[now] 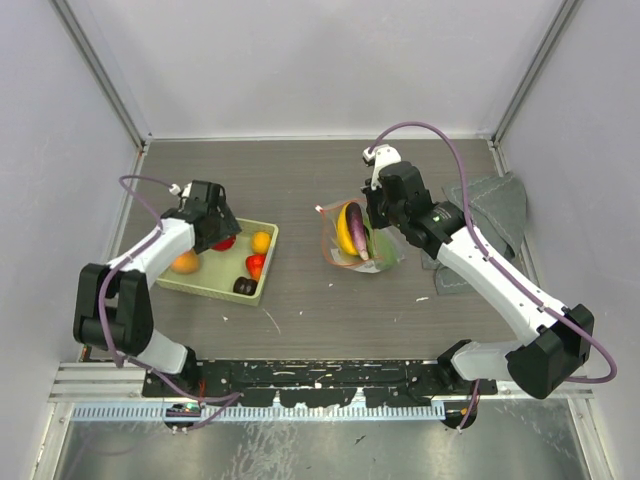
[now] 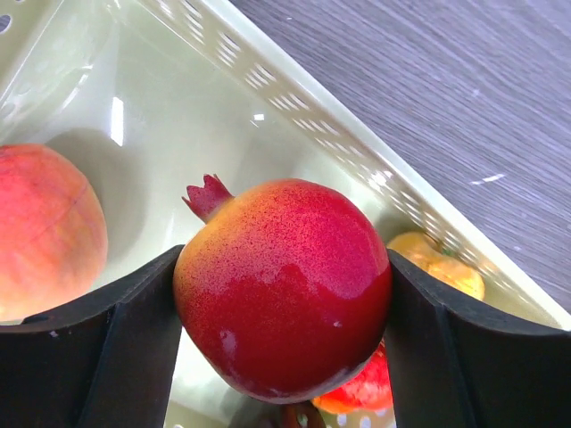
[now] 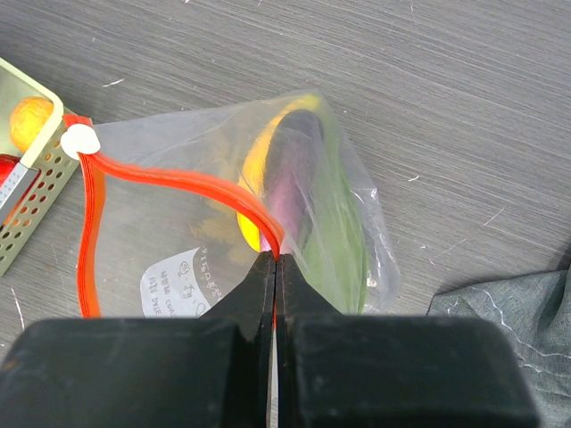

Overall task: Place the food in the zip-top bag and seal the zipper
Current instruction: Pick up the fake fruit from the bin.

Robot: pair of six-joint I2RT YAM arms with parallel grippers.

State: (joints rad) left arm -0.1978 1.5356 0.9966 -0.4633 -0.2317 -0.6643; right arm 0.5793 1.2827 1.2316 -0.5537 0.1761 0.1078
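My left arm (image 1: pixel 150 250) reaches toward 1 o'clock. The left gripper (image 1: pixel 222 236) tips down, its fingers (image 2: pixel 107 357) touching both sides of a red fruit (image 2: pixel 285 276). My right arm (image 1: pixel 490 280) stretches toward 10 o'clock, and the right gripper (image 3: pixel 275 259) is pinched tight on the zipper (image 3: pixel 178 178).

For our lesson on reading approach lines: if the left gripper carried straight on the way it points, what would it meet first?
The left gripper would meet the red pomegranate first: it sits between the fingers, seemingly touching both. Behind it lies the basket floor, though depth is unclear.
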